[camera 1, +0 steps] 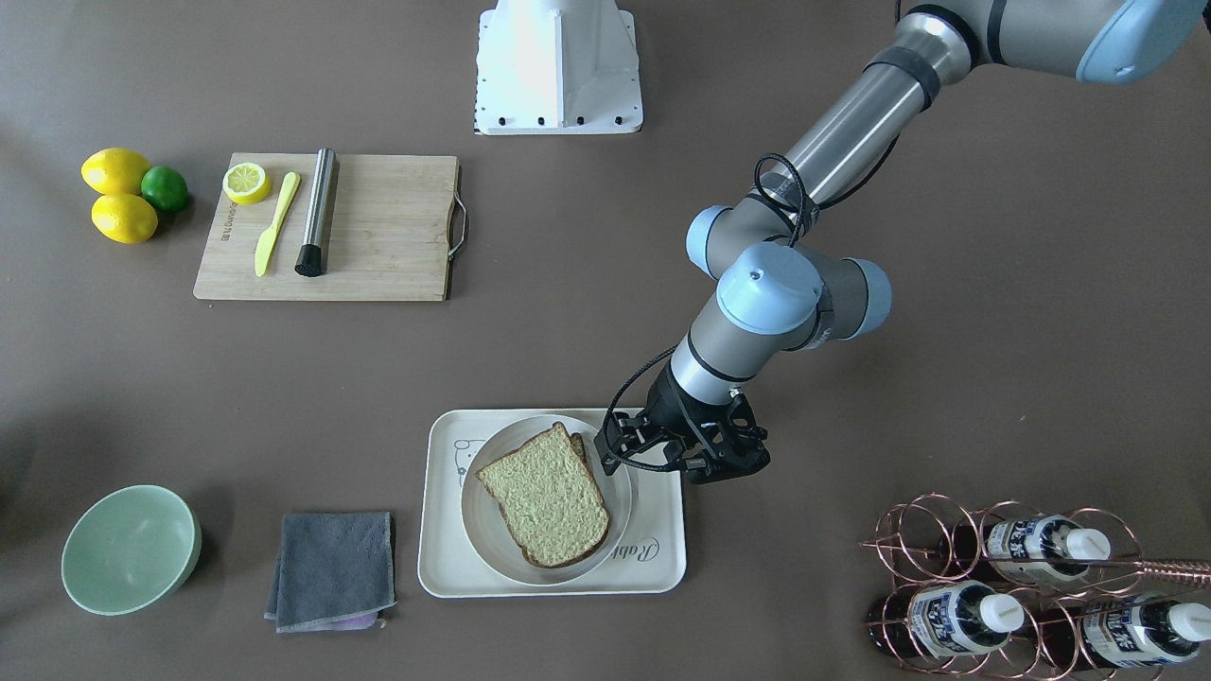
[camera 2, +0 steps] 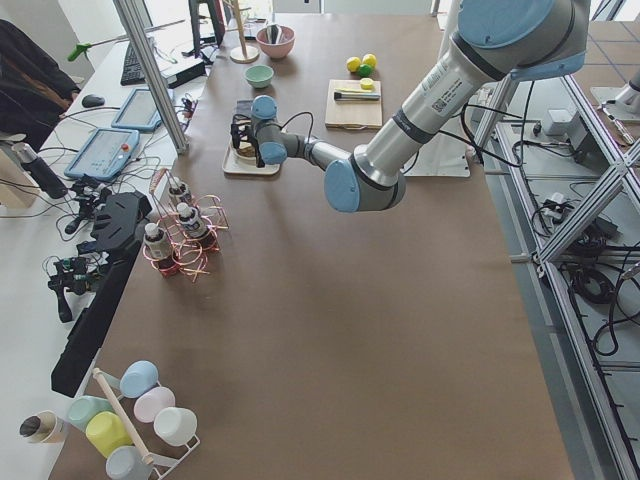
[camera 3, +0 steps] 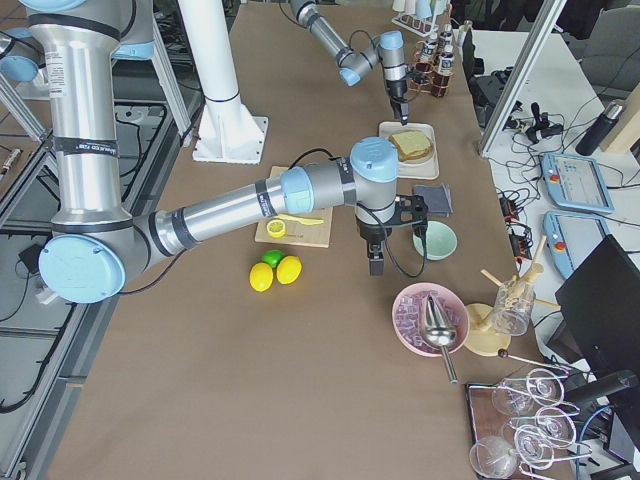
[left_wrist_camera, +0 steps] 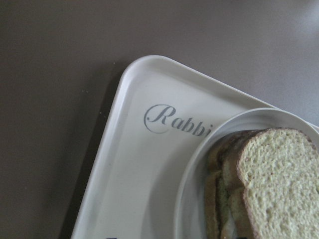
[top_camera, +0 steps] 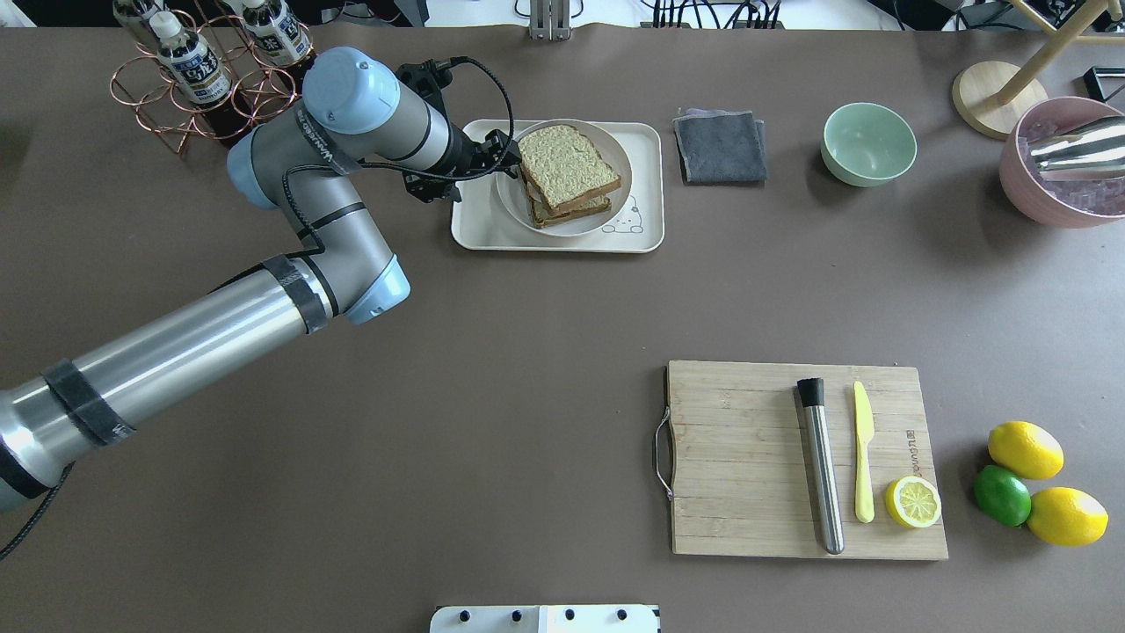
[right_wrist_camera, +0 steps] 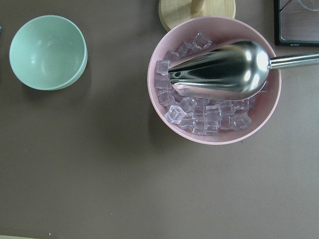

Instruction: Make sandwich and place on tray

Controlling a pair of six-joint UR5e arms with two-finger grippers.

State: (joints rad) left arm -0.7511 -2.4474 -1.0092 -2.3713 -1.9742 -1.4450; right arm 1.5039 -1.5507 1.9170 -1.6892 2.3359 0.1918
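Overhead exterior view is showing the left gripper [top_camera: 501,158] hovering at the tray's [top_camera: 475,230] left edge, gripping nothing; its jaws are standing wide open. The sandwich [top_camera: 567,171] is lying on a white plate [top_camera: 582,228] sitting on the tray. The right gripper [camera 3: 374,262] is hanging near a green bowl [camera 3: 435,240]; its opening cannot be told.

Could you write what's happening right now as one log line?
sandwich: on white plate | white plate: on tray | left claw: beside plate rim, open | right claw: raised near green bowl, grip unclear
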